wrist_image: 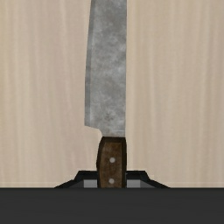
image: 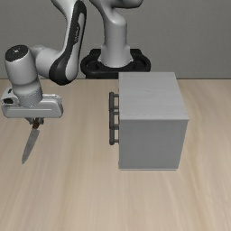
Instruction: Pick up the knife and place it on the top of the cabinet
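The knife (image: 32, 142) hangs in the air at the exterior view's left, blade pointing down toward the wooden table. My gripper (image: 36, 120) is shut on its brown handle, well to the left of the grey cabinet (image: 152, 122). From the wrist, the riveted handle (wrist_image: 110, 164) sits between my fingers and the mottled steel blade (wrist_image: 107, 61) runs straight away from my gripper (wrist_image: 110, 181) over bare wood. The cabinet's flat top (image: 150, 93) has nothing on it.
The cabinet's front faces the exterior view's left and carries dark bar handles (image: 113, 117). The robot's base (image: 115, 61) stands behind the cabinet. Open wooden table (image: 63, 194) lies below the knife and in front of the cabinet.
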